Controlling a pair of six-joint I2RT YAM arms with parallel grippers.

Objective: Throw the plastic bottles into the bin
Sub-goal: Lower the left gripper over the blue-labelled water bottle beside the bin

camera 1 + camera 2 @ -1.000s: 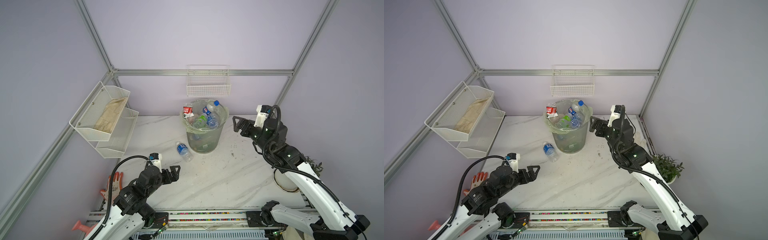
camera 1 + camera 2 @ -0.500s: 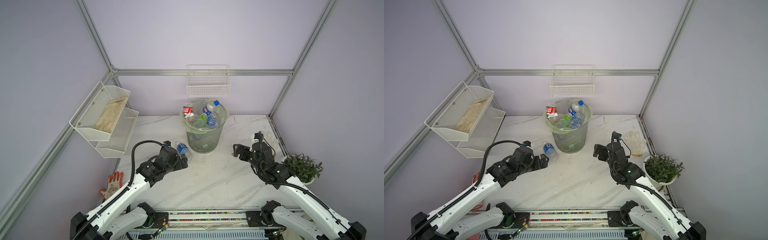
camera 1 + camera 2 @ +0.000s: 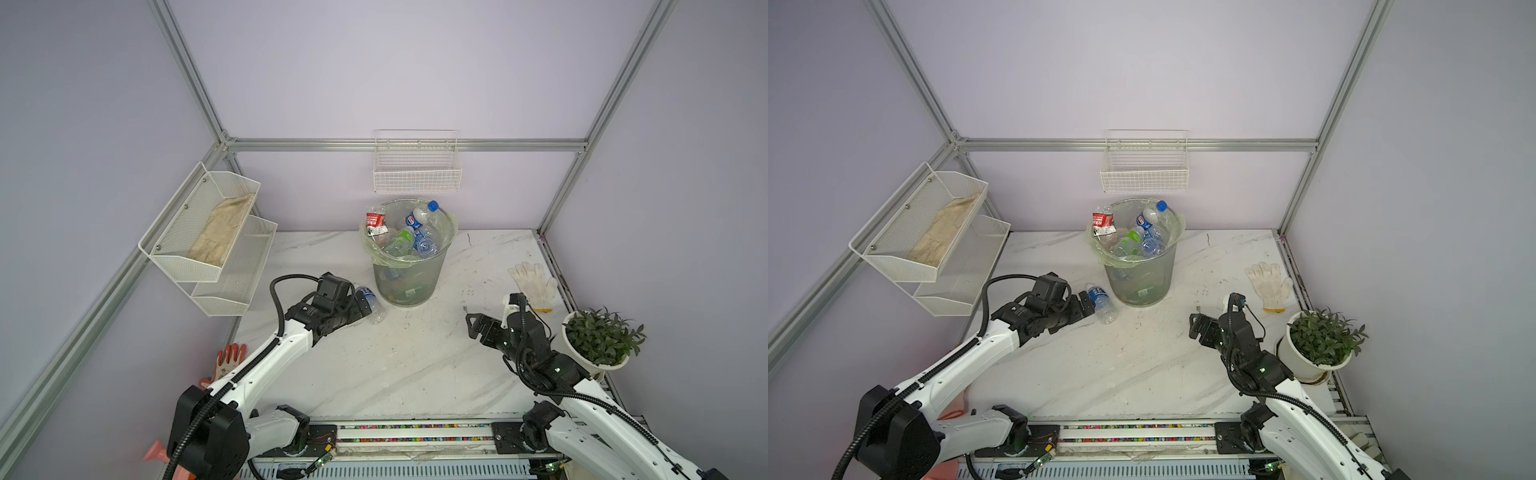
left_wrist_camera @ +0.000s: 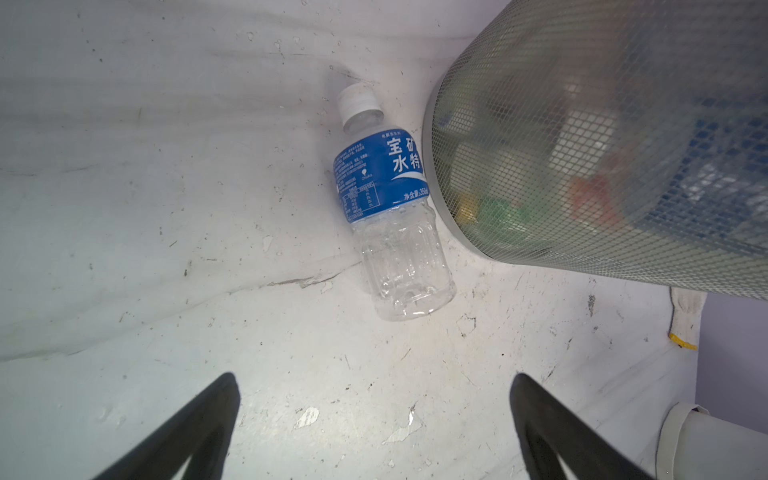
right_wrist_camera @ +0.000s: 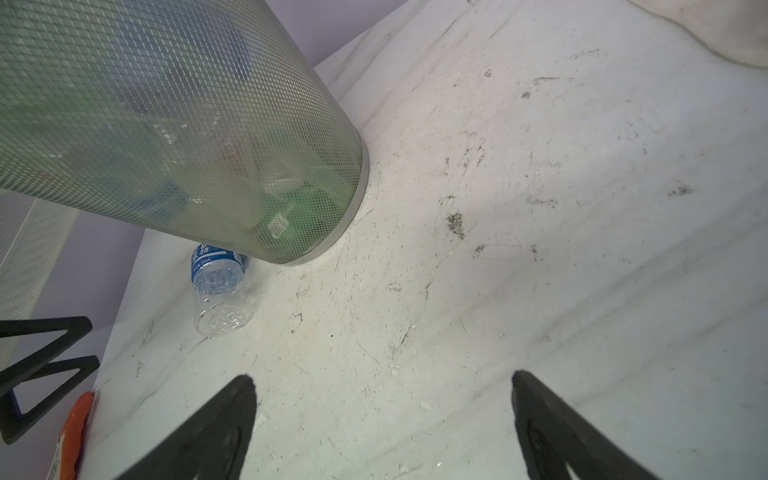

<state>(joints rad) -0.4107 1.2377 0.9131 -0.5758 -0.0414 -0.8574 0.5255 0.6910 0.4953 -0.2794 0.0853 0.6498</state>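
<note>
1. Nearest me, the right gripper (image 5: 380, 376) hangs low over the tabletop (image 3: 395, 365), jaws spread wide and empty, well apart from any bottle.
2. The left gripper (image 4: 374, 378) is likewise released and empty, pointed at the one loose bottle (image 4: 390, 216) just ahead of its tips, not touching it.
3. I'd have the jaws straddle the labelled waist across its width; lying on its side, it would likely roll if nudged from one flank.
4. Room looks tight: the bottle is tucked at the foot of the bin (image 4: 582, 145), touching or nearly so, leaving the finger on that side little space.
5. The bottle is small, clear and seemingly empty, with a blue label, white cap and ribbed lower body.
6. Beyond, the grey mesh bin stands upright, green-lined and heaped almost to the rim with bottles (image 3: 409, 237); a red-labelled bottle (image 3: 376, 220) perches at the edge, so I'd release over the middle.
</note>
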